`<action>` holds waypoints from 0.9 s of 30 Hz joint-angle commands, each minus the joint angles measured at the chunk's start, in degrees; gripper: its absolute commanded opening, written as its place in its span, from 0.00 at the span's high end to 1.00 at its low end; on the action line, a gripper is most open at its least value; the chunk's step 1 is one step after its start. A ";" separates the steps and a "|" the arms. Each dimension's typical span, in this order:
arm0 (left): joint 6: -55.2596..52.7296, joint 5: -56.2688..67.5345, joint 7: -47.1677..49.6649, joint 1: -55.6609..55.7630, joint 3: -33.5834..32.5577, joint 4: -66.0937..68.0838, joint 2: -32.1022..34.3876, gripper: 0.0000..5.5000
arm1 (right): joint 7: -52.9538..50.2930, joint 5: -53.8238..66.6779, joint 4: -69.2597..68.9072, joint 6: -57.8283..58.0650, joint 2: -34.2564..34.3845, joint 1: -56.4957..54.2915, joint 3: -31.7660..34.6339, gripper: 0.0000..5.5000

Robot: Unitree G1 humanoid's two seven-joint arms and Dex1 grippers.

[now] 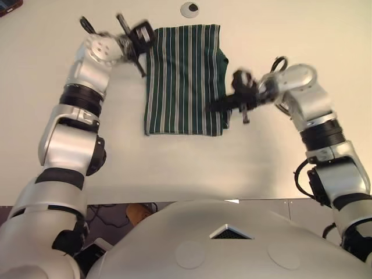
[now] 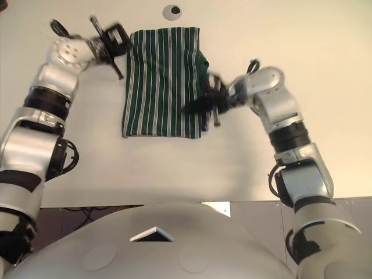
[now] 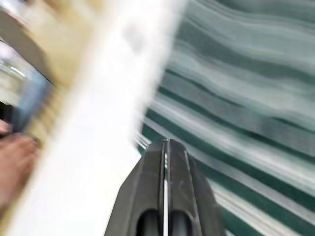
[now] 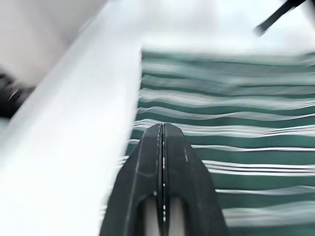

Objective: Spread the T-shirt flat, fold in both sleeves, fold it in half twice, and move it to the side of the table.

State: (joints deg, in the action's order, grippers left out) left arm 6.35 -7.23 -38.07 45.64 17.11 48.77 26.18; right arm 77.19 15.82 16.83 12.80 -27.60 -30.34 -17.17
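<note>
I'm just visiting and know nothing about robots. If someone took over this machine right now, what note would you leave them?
Left pincer: shut, at the T-shirt's far left edge.
Right pincer: shut, at its right edge, nearer the robot. Whether either pinches cloth is unclear.
Done: T-shirt lies as a folded rectangle mid-table, sleeves tucked in.
To do: possibly a last fold, then move it to the table's side.

You are viewing one T-shirt (image 1: pixel 185 81), green with pale stripes, lying as a single folded piece. One table (image 1: pixel 302 35) is carrying it. Two hands are standing at its sides: one left hand (image 3: pixel 166 143) and one right hand (image 4: pixel 162 128). Each hand is showing two fingers (image 4: pixel 145 167), pressed together, giving four fingers in all. One small round disc (image 1: pixel 189 8) with a dark centre is sitting at the far edge of the table.
</note>
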 commanded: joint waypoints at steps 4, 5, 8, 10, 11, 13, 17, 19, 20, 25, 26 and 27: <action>1.04 5.79 -12.02 -28.68 -6.25 -37.16 14.79 0.95 | -4.18 -12.24 -5.29 -20.37 -10.25 10.17 0.38 0.94; 2.42 4.36 -12.57 -33.26 -6.72 -40.60 17.96 0.92 | -3.96 -13.79 -5.84 -24.56 -12.33 12.25 0.29 0.92; 7.27 1.03 -13.36 -44.44 -8.79 -46.43 25.74 0.83 | -7.31 -19.23 -5.02 -40.30 -17.37 16.65 1.23 0.82; 9.92 -2.16 -12.71 -49.31 -9.28 -48.66 29.03 0.77 | -11.50 -23.84 -1.35 -51.04 -18.54 16.91 1.18 0.76; 10.76 -4.22 -11.69 -50.60 -9.10 -49.22 29.62 0.76 | -13.99 -26.26 0.80 -55.40 -18.19 16.51 0.84 0.74; 12.11 -8.62 -9.37 -51.35 -7.95 -49.33 29.62 0.72 | -19.55 -31.50 3.29 -62.77 -17.13 16.51 -0.03 0.70; 12.05 -10.84 -9.50 -53.12 -6.02 -50.99 28.80 0.72 | -32.71 -43.87 7.42 -74.15 -14.41 15.48 -1.13 0.70; 11.72 -11.12 -9.76 -53.08 -5.16 -51.53 28.11 0.72 | -39.86 -50.96 9.22 -76.73 -12.97 13.76 -1.60 0.70; 11.53 -11.08 -9.95 -53.03 -4.78 -51.82 27.86 0.72 | -43.19 -54.05 9.99 -77.60 -12.44 12.93 -1.88 0.70; 10.84 -10.66 -11.07 -52.36 -3.06 -53.61 27.11 0.72 | -55.66 -65.00 12.58 -78.40 -10.44 9.65 -5.45 0.70; 10.85 -10.57 -11.28 -52.33 -2.80 -54.10 27.11 0.72 | -57.49 -66.71 12.91 -78.47 -10.31 9.04 -6.28 0.70; 10.78 -10.70 -11.54 -51.97 -2.26 -54.53 26.98 0.72 | -59.13 -68.34 13.45 -78.50 -10.04 8.22 -7.45 0.70</action>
State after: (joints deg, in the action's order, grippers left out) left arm 17.87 -16.94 -47.28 -5.50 12.52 -5.59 53.56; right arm 19.99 -48.61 29.09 -65.71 -38.44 -20.32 -22.48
